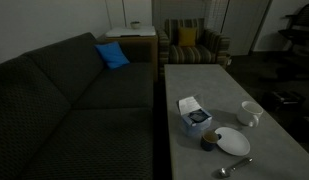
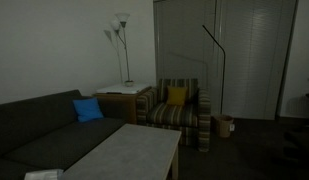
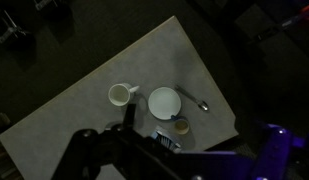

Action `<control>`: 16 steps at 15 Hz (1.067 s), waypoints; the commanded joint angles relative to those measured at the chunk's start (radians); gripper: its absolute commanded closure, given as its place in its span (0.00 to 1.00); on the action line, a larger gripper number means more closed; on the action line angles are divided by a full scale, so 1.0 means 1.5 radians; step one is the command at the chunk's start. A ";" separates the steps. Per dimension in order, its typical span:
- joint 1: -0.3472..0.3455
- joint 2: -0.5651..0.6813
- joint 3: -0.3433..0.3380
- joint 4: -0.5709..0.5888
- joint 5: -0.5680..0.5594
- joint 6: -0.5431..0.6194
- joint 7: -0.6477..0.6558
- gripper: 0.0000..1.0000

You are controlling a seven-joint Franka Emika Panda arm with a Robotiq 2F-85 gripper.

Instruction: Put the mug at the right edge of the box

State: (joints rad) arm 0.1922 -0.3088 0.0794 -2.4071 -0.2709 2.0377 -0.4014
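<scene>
- A dark sofa [image 1: 64, 100] fills one side in both exterior views, with a blue cushion [image 1: 113, 55] at its far end.
- The long grey table [image 1: 184, 90] runs beside the sofa. All the small things sit at one end of it.
- A striped armchair [image 2: 179, 115] with a yellow cushion [image 2: 176, 96] stands beyond the table, next to a wooden side table [image 2: 124, 100].
- Only one exterior view shows the floor lamp [image 2: 119, 40] and a small basket [image 2: 225, 125] by the armchair.
- The gripper [image 3: 124, 150] is a dark blurred mass at the bottom of the wrist view, high above the table. I cannot tell whether its jaws are spread or pressed together.
- The round white plate [image 1: 234, 143] lies near the table corner, and the wrist view shows it bare.
- The box [image 1: 194, 116] stands just beside the plate, and in the wrist view the gripper partly hides it. Its dark-blue print is too small to read.
- The white cup [image 1: 251, 113] stands apart from the box, near the table edge.
- The mug [image 1: 209, 140] sits on the table between the box and the plate, close to both.
- A spoon [image 1: 234, 167] lies just beside the plate.
</scene>
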 commanded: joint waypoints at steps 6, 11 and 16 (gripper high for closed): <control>-0.009 0.062 -0.004 0.006 0.014 0.050 -0.062 0.00; -0.009 0.190 -0.009 0.075 0.015 0.025 -0.156 0.00; -0.015 0.360 0.016 0.178 0.017 0.008 -0.272 0.00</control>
State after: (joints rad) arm 0.1896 0.0616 0.0684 -2.2782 -0.2555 2.1048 -0.7095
